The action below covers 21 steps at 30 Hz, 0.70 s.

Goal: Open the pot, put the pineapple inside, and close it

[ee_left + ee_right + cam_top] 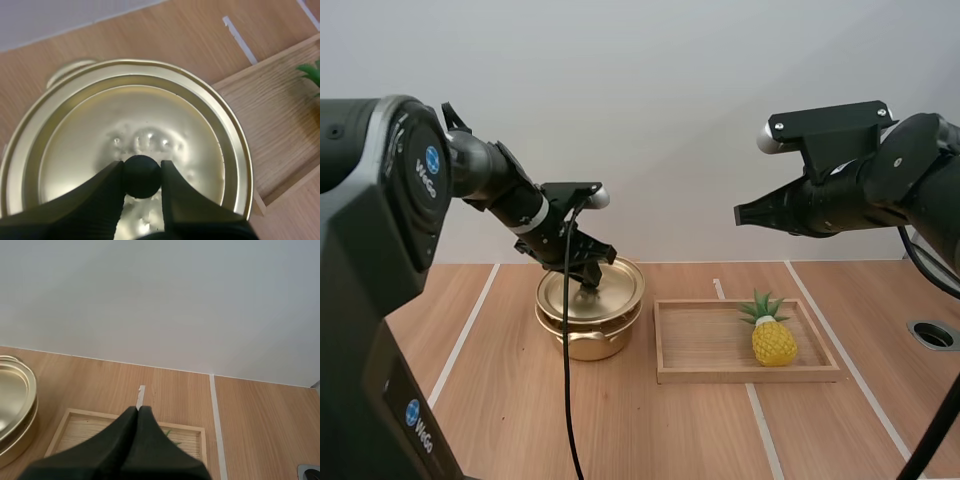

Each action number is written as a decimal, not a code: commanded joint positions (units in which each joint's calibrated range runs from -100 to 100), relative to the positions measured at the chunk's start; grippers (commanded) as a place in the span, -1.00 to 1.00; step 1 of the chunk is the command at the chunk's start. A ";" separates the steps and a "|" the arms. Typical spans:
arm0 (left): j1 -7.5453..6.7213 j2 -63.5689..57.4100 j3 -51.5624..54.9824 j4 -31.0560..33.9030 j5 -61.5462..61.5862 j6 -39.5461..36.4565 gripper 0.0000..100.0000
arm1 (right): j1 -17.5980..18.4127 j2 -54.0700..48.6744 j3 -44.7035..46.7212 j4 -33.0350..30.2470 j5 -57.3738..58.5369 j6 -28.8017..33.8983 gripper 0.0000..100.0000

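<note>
A shallow wooden tray (705, 340) lies flat on the light wooden surface (500, 400), right of centre. White tape lines (463, 335) run from near to far across the surface. A round, dark-rimmed hole (933, 334) sits at the right edge.

We see the bench (650, 430) under soft, even, fairly bright light from overhead, so that only faint shadows with loose edges lie beneath the pot (588, 342) and beside the pineapple (773, 342) on the floor of the tray (700, 372). In the left wrist view the golden lid (75, 145) throws back mottled white glints close around its black knob (142, 181) and a pale sheen along its rings, while the left gripper (142, 170), jaws pinched on that knob, reads as flat black with hardly any surface detail.
</note>
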 commanded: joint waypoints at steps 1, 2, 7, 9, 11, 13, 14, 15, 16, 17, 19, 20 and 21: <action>-0.16 -4.28 -4.05 -0.78 0.93 -1.00 -1.00 | -0.22 -0.50 -0.51 0.07 0.76 -0.05 -1.00; -0.16 -5.31 -5.19 -0.78 0.93 -1.13 -1.00 | -0.22 -0.50 -0.51 0.07 0.76 -0.05 -1.00; -0.16 -11.35 -10.13 -1.85 0.35 -1.21 -1.00 | -0.22 -0.50 -0.51 0.07 0.94 -0.05 -1.00; -0.16 -13.73 -11.84 -1.94 0.35 -1.31 -1.00 | -0.22 -0.50 -0.51 0.07 0.94 -0.05 -1.00; -0.16 -15.98 -13.64 -1.94 0.35 -2.19 -1.00 | -0.22 -0.50 -0.51 0.07 1.36 -0.05 -1.00; -0.16 -18.03 -15.25 -1.94 0.35 -2.50 -1.00 | -0.22 -0.50 -0.51 0.07 1.51 -0.05 -1.00; -0.16 -18.89 -15.84 -1.94 0.35 -2.51 -1.00 | -0.22 -0.50 -0.51 0.07 1.58 -0.05 -1.00; -0.16 -19.94 -16.51 -1.94 0.15 -2.72 -1.00 | -0.22 -0.50 -0.51 0.07 1.58 -0.05 -1.00; -0.16 -21.03 -17.01 -1.94 -0.48 -2.85 -1.00 | -0.22 -0.50 -0.51 0.07 1.58 -0.05 -1.00; -0.16 -22.15 -17.36 -1.94 -1.18 -2.85 -1.00 | -0.22 -0.50 -0.51 0.07 1.75 -0.05 -1.00; -0.16 -24.47 -18.07 -1.94 -3.19 -2.85 -1.00 | -0.22 -0.50 -0.51 0.07 2.94 -0.05 -1.00; -0.16 -25.62 -18.39 -1.94 -4.58 -2.85 -1.00 | -0.22 -0.50 -0.51 0.07 3.85 -0.05 -1.00; -0.16 -26.57 -18.68 -1.94 -5.80 -2.85 -1.00 | -0.22 -0.50 -0.51 0.07 4.82 -0.05 -1.00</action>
